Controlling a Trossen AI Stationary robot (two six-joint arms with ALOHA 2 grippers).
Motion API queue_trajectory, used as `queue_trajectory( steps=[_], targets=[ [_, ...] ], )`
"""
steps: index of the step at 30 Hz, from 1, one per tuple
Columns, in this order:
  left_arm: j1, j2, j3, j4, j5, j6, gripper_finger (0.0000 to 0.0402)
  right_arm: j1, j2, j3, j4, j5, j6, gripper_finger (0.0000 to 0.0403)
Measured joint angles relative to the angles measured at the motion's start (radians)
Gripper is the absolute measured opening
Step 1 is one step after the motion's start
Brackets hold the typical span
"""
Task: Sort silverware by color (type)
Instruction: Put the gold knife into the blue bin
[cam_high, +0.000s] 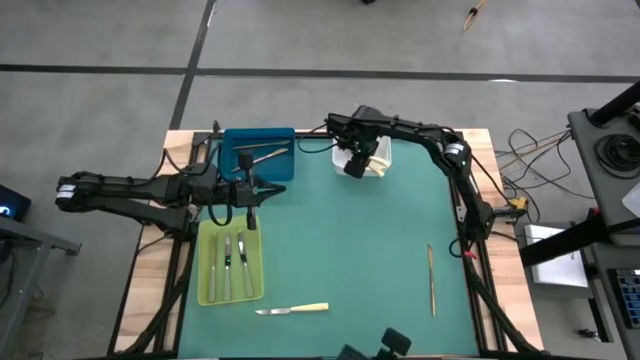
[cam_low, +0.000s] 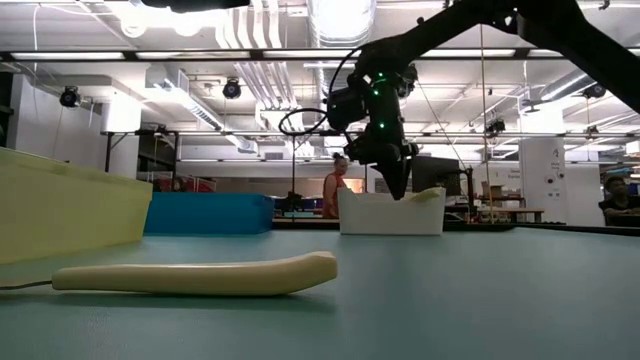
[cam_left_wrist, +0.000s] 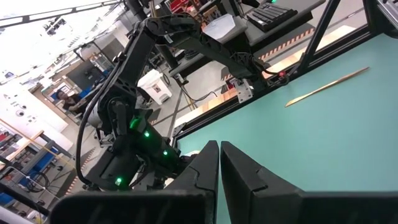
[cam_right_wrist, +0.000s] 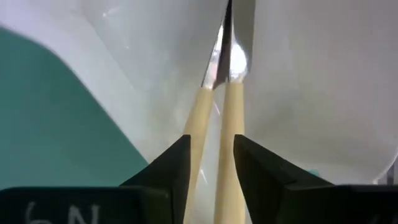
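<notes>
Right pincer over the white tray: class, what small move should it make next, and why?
Probably lift straight up out of the white tray. The right pincer stands open, and two yellow-handled knives lie in the tray between its fingers, apparently released.

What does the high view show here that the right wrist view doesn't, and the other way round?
Only the high view: the left gripper shut between the blue tray and the yellow-green tray, utensils in both trays, a yellow-handled knife at the mat's near edge, and a slim utensil on the right.
Only the right wrist view: the blades of the two pale-handled knives lying side by side in the white tray, and the parted fingers around their handles.
Both: the right gripper over the white tray, and the green mat.
</notes>
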Motion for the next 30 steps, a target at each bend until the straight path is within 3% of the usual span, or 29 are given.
queue_trajectory(
  steps=[10,15,24,30],
  targets=[
    [0.000,0.000,-0.004,0.000,0.000,-0.076,0.0000,0.023,-0.103,0.046,-0.015,0.000,0.014,0.0121],
    [0.000,0.009,-0.011,0.007,0.001,-0.195,0.0000,0.065,-0.228,-0.001,0.105,-0.003,0.012,0.0113],
    [-0.043,0.100,-0.013,0.097,0.004,-0.562,0.0000,0.291,-0.521,-0.241,0.391,-0.010,0.079,0.0093],
    [-0.164,0.235,-0.013,0.272,0.004,-0.638,0.0000,0.502,-0.686,-0.476,0.615,-0.002,0.200,0.0083]
  ],
)
